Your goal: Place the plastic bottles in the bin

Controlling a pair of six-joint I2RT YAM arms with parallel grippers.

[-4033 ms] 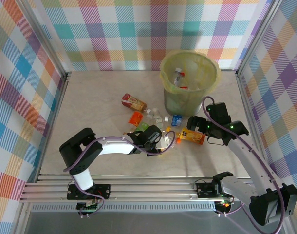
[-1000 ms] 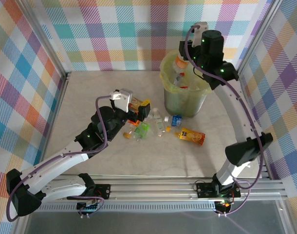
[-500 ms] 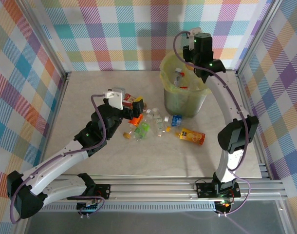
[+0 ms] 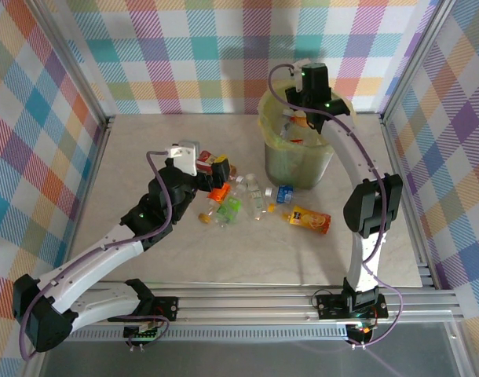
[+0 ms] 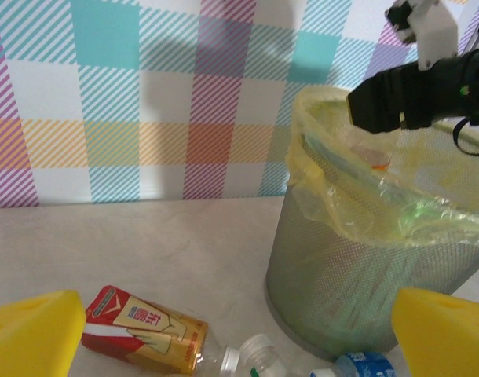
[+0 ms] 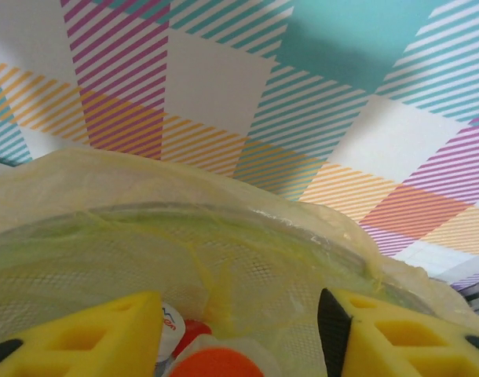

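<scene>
Bottles [image 4: 232, 206] lie beside the bin [image 4: 290, 169], left claw [image 5: 239, 334] gaping nearby, right claw [image 6: 238, 334] parted above.

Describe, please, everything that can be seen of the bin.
The bin is a large round bucket with a translucent yellow-green, mesh-patterned wall. A yellowish plastic bag lines it, folded loosely over the rim. It stands upright on the table near the checked back wall. Several bottles lie inside. The right tool hangs over its opening, jaws apart. A blue-labelled bottle lies close to its base; contact is unclear.
</scene>
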